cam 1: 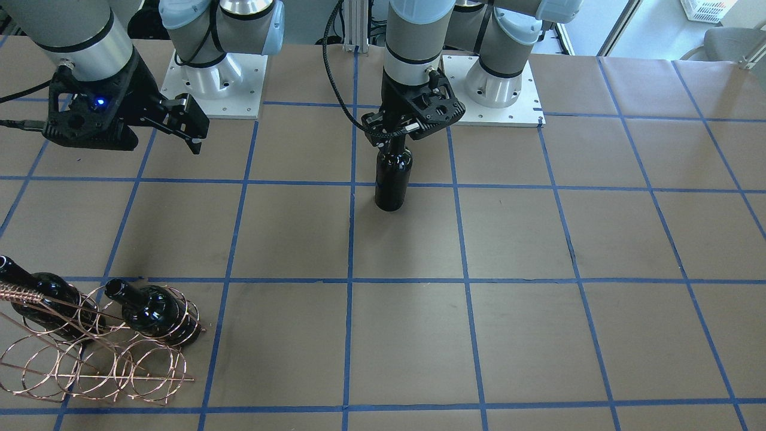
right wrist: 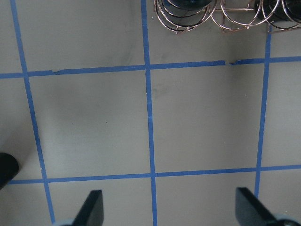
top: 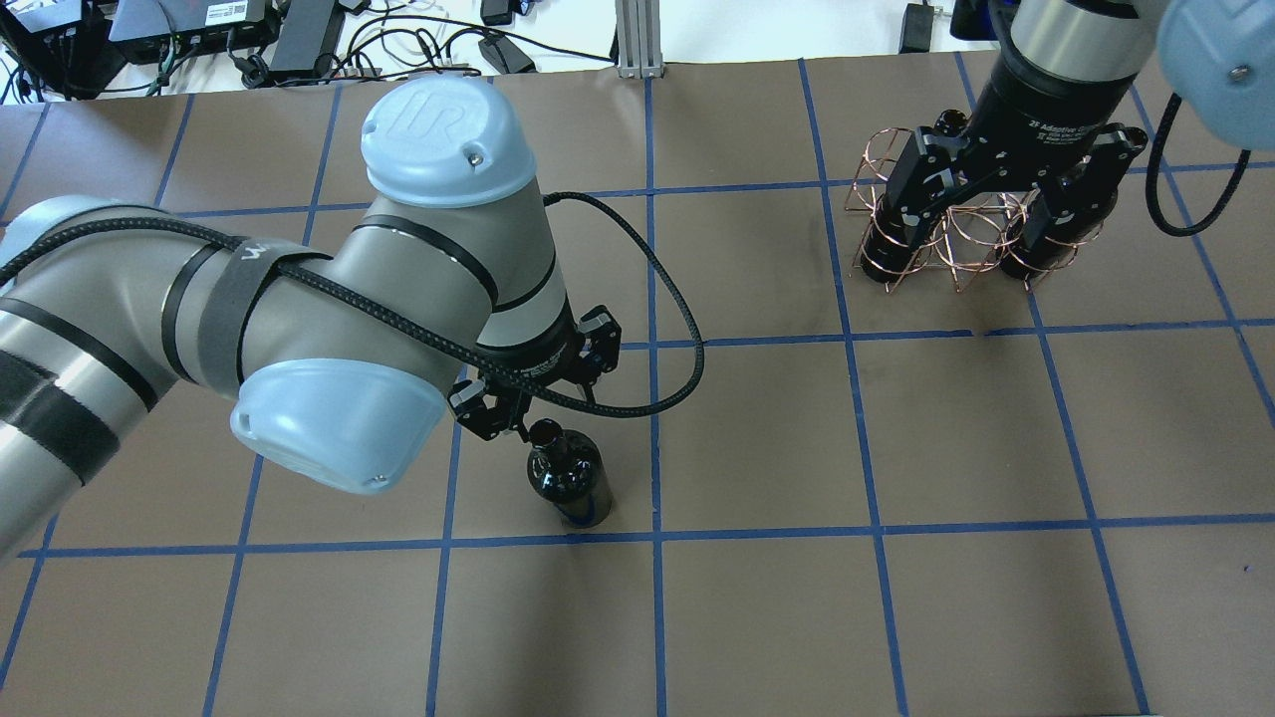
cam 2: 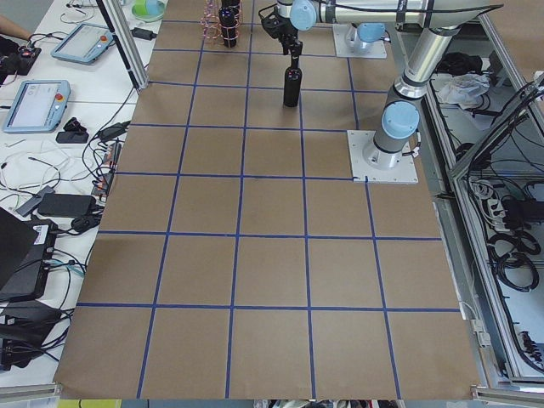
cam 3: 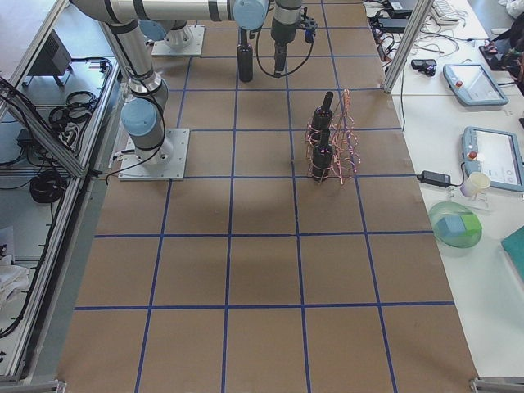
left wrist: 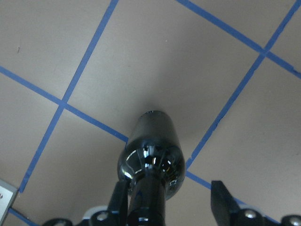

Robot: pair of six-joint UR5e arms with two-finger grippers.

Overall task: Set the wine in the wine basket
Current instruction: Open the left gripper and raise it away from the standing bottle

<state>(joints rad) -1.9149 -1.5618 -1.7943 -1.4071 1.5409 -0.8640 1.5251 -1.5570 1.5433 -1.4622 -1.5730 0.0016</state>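
Note:
A dark glass wine bottle [cam 1: 393, 179] stands upright on the brown table, near the robot's base. It also shows in the overhead view [top: 570, 478]. My left gripper [left wrist: 171, 200] is open around its neck. One finger [left wrist: 120, 200] lies against the neck and the other stands apart. The copper wire wine basket [cam 1: 102, 356] stands at the far side on my right and holds two more dark bottles [cam 1: 157, 311]. My right gripper [right wrist: 169, 212] is open and empty, high above the table nearer my base than the basket [right wrist: 225, 14].
Blue tape lines divide the brown table [cam 1: 538, 335] into squares. The two arm bases stand on white plates [cam 1: 215, 84]. A black cable [top: 687, 349] loops from my left wrist. Tablets and cables lie on side tables beyond the table's ends.

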